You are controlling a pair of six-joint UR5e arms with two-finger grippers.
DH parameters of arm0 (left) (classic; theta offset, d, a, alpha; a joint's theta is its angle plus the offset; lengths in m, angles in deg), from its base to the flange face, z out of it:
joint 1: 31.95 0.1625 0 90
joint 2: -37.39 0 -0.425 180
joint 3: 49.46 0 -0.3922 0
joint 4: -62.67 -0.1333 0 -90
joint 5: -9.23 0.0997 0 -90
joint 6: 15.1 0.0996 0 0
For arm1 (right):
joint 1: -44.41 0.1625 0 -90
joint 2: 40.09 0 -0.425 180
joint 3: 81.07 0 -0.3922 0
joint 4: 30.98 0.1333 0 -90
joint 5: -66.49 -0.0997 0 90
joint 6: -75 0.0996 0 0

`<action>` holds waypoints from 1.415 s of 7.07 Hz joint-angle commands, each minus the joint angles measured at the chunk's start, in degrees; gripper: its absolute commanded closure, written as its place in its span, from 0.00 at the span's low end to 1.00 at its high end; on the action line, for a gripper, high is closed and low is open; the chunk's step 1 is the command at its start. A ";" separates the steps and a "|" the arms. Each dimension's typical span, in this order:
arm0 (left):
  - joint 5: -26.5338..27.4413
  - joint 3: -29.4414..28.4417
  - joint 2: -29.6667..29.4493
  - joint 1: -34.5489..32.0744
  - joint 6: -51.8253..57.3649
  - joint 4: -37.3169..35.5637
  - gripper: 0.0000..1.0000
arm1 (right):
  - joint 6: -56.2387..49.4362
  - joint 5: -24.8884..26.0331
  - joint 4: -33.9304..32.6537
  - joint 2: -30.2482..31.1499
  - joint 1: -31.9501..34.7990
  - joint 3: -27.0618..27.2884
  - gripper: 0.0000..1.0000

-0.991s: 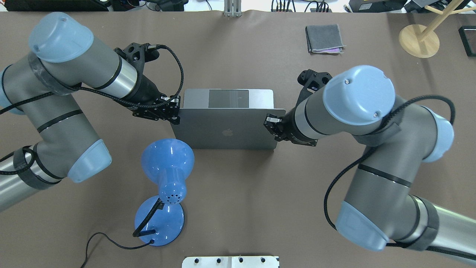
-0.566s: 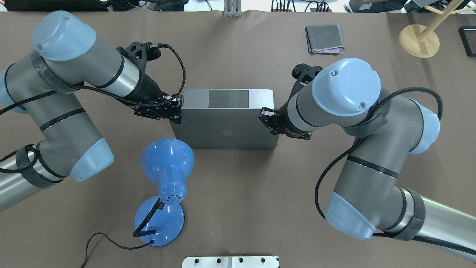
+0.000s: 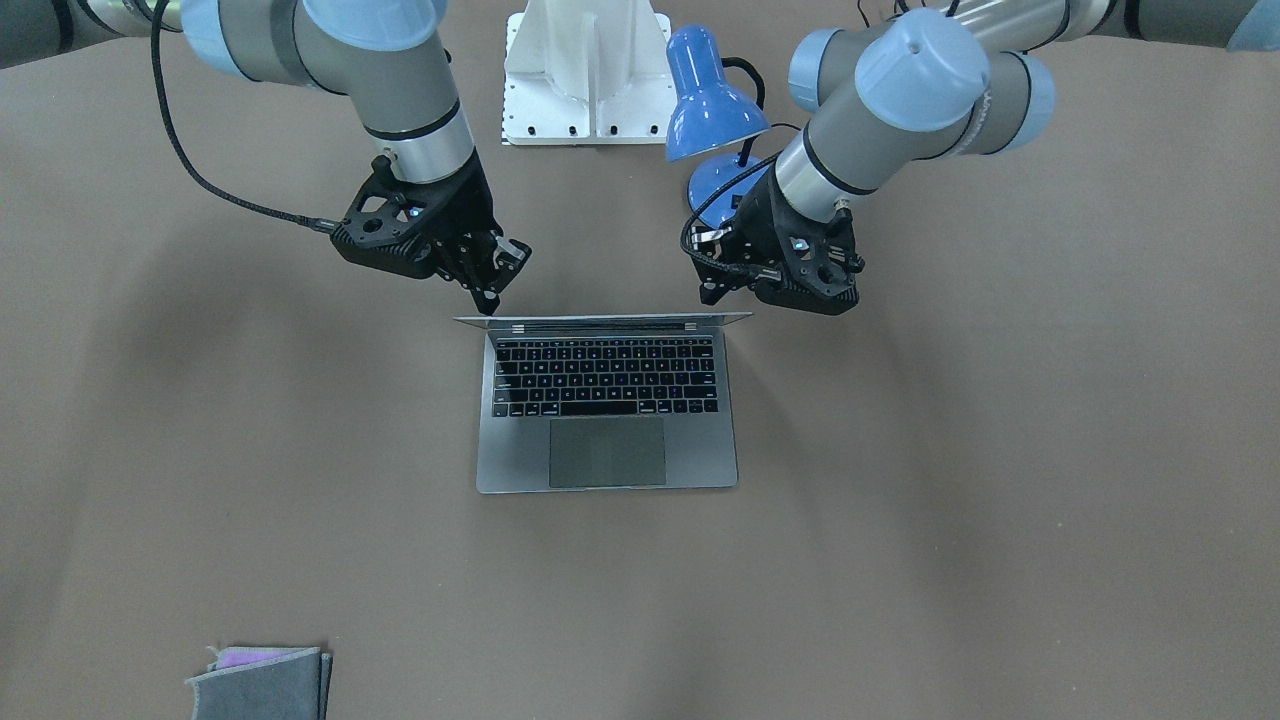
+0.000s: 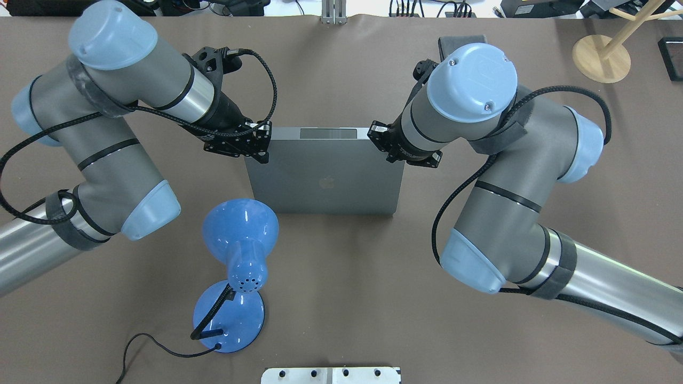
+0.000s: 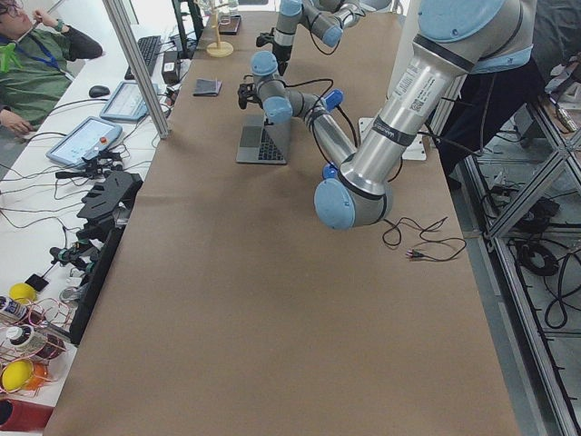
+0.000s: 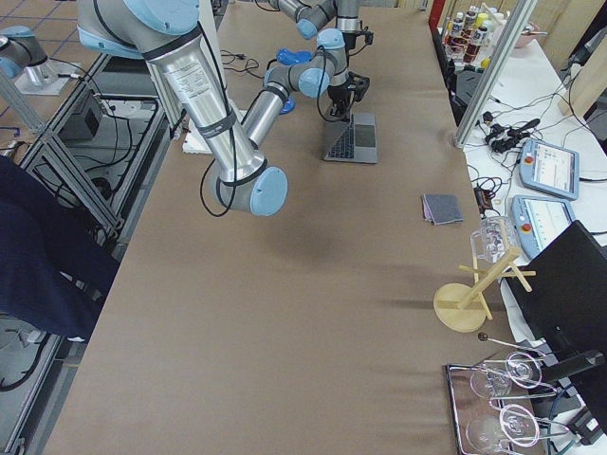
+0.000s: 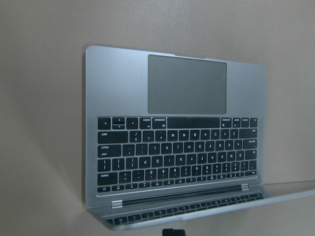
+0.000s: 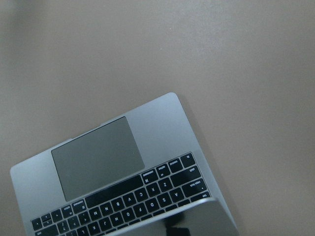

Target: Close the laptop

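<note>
The space-grey laptop (image 4: 323,181) sits mid-table, its lid with the apple logo tilted over the base. Only a thin strip of base and trackpad (image 4: 328,133) shows beyond the lid. In the front view the lid is edge-on above the black keys (image 3: 605,375). My left gripper (image 4: 264,145) is at the lid's top left corner, and my right gripper (image 4: 381,143) is at its top right corner. Both are shut. They also show in the front view, left gripper (image 3: 712,290) and right gripper (image 3: 497,280). Both wrist views show the keyboard and the trackpad (image 7: 187,83) (image 8: 96,157).
A blue desk lamp (image 4: 240,250) stands close behind the laptop's near left corner, its cord (image 4: 144,341) trailing left. A folded grey cloth (image 3: 260,680) lies at the far right, partly hidden by my right wrist in the overhead view. A wooden stand (image 4: 600,58) is at the far right corner.
Both grippers moved away from the robot base along with the lid's top edge. The lid swung further down over the keyboard, covering more of the base.
</note>
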 commanded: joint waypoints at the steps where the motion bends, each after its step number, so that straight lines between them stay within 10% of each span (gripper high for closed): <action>1: 1.02 -3.15 -1.23 -1.07 3.50 -0.13 1.00 | 0.32 0.02 3.98 -3.20 1.10 -7.27 1.00; 10: 8.74 -20.73 -10.11 -1.61 8.62 1.19 1.00 | 0.32 0.11 12.28 -7.86 2.34 -21.62 1.00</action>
